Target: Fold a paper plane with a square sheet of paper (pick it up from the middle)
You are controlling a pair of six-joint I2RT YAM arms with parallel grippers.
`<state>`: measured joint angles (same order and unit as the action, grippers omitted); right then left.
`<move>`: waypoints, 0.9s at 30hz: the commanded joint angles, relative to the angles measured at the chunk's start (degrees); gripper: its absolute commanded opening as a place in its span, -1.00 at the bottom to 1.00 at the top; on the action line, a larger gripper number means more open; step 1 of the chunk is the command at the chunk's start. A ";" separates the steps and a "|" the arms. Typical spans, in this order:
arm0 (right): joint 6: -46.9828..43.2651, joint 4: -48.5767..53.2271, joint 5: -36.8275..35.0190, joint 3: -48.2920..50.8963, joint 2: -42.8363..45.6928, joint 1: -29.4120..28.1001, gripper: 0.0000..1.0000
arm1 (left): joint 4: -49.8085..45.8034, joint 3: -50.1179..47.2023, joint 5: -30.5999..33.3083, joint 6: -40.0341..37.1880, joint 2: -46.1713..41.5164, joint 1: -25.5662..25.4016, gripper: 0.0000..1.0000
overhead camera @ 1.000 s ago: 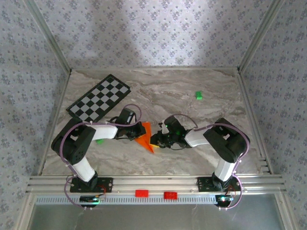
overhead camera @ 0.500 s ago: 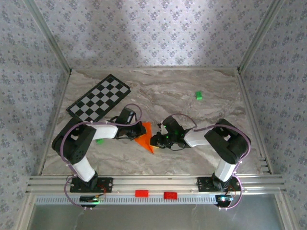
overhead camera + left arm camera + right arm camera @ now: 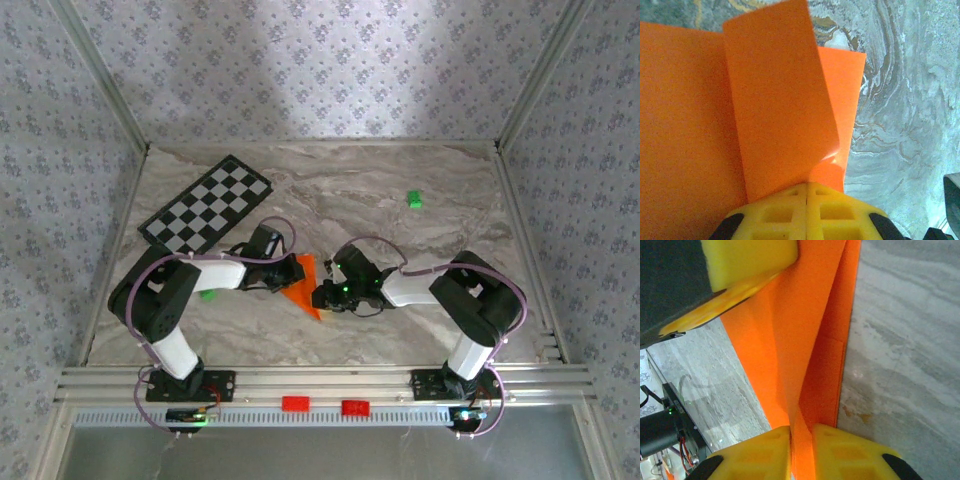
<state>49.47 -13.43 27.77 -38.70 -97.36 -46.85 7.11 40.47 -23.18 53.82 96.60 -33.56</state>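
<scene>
The square sheet of paper is bright orange and folded into overlapping layers, lying low over the marble table between the two arms. Whether it has the shape of a paper plane I cannot tell. My left gripper is shut on its upper left edge. In the left wrist view the yellow pads meet on the paper, and a folded flap stands up ahead of them. My right gripper is part open around the lower right end. Its pads stand a little apart, with a thin creased layer of the paper between them. The left gripper's yellow finger is at the far end.
A black-and-white checkered board lies at the back left. One small green block sits at the back right, another beside the left arm. Two red blocks rest on the front rail. Marble table runs to the right.
My right gripper has slid a little to the left along the paper. The left gripper and the paper's upper edge stay where they were.
</scene>
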 commanded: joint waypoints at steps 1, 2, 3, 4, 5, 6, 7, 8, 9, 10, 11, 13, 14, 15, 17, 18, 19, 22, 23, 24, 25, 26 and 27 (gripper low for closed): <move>0.59 3.38 0.58 2.81 -0.70 -0.12 -0.67 | -5.29 -1.09 2.34 -0.91 2.10 -0.37 -0.87; 1.32 1.87 1.04 3.55 -0.87 0.12 -0.68 | -5.27 -1.11 2.35 -0.85 2.11 -0.42 -0.86; 1.80 0.85 1.21 4.04 -0.90 0.19 -0.69 | -5.27 -1.10 2.37 -0.89 2.10 -0.44 -0.86; 2.11 -0.12 1.54 4.47 -1.02 0.27 -0.74 | -5.30 -1.17 2.32 -0.91 2.13 -0.38 -0.87; 2.42 -0.68 1.90 4.73 -1.05 0.31 -0.76 | -5.35 -1.05 2.39 -0.91 2.12 -0.47 -0.86; 2.49 -1.01 2.20 4.83 -1.02 0.33 -0.75 | -5.36 -1.04 2.35 -0.91 2.15 -0.45 -0.87; 2.71 -1.40 2.21 5.02 -0.82 0.27 -0.74 | -5.36 -1.05 2.31 -0.91 2.11 -0.45 -0.87; 2.90 -1.68 2.10 5.34 -0.61 0.40 -0.74 | -5.36 -1.05 2.35 -0.96 2.12 -0.40 -0.87; 2.96 -1.69 2.16 5.45 -0.47 0.44 -0.75 | -5.44 -1.06 2.43 -0.93 2.12 -0.43 -0.87; 3.00 -1.75 2.35 5.48 -0.23 0.61 -0.74 | -5.44 -1.11 2.38 -0.91 2.13 -0.46 -0.87; 2.95 -1.69 2.43 5.47 0.06 0.56 -0.70 | -5.44 -1.08 2.36 -0.88 2.19 -0.44 -0.87; 3.17 -1.74 2.81 5.39 0.78 0.52 -0.68 | -5.44 -1.08 2.38 -0.92 2.20 -0.45 -0.87; 3.26 -1.69 2.86 5.39 1.21 0.52 -0.67 | -5.44 -1.06 2.46 -0.89 2.19 -0.40 -0.87; 3.34 -1.66 2.86 5.54 1.46 0.50 -0.67 | -5.54 -1.14 2.44 -1.00 2.19 -0.48 -0.87; 3.48 -1.60 2.86 5.74 1.98 0.45 -0.67 | -5.53 -1.13 2.45 -0.91 2.36 -0.47 -0.87; 3.59 -1.58 2.77 5.96 2.09 0.53 -0.67 | -5.45 -1.12 2.48 -0.91 2.37 -0.39 -0.87; 3.80 -1.60 2.57 6.21 2.18 0.49 -0.68 | -5.44 -1.15 2.45 -0.91 2.45 -0.43 -0.87; 4.37 -3.19 2.60 7.12 1.94 0.34 -0.75 | -5.36 -1.10 2.44 -0.91 2.46 -0.46 -0.87; 4.70 -3.78 2.78 7.36 1.44 0.22 -0.80 | -5.36 -1.12 2.46 -0.91 2.46 -0.48 -0.87; 4.96 -4.39 3.22 7.33 1.01 0.13 -0.83 | -5.36 -1.10 2.42 -0.87 2.46 -0.41 -0.87; 5.10 -4.79 3.42 7.36 0.70 0.03 -0.83 | -5.40 -1.15 2.44 -0.91 2.46 -0.48 -0.87; 5.32 -5.00 3.36 7.42 0.38 -0.08 -0.81 | -5.36 -1.12 2.48 -0.91 2.46 -0.48 -0.88; 5.44 -5.11 3.22 7.49 0.39 -0.25 -0.79 | -5.36 -1.14 2.44 -0.90 2.45 -0.51 -0.88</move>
<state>53.58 -20.88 29.76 -32.80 -95.77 -46.13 7.14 40.47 -23.18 53.82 96.60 -33.56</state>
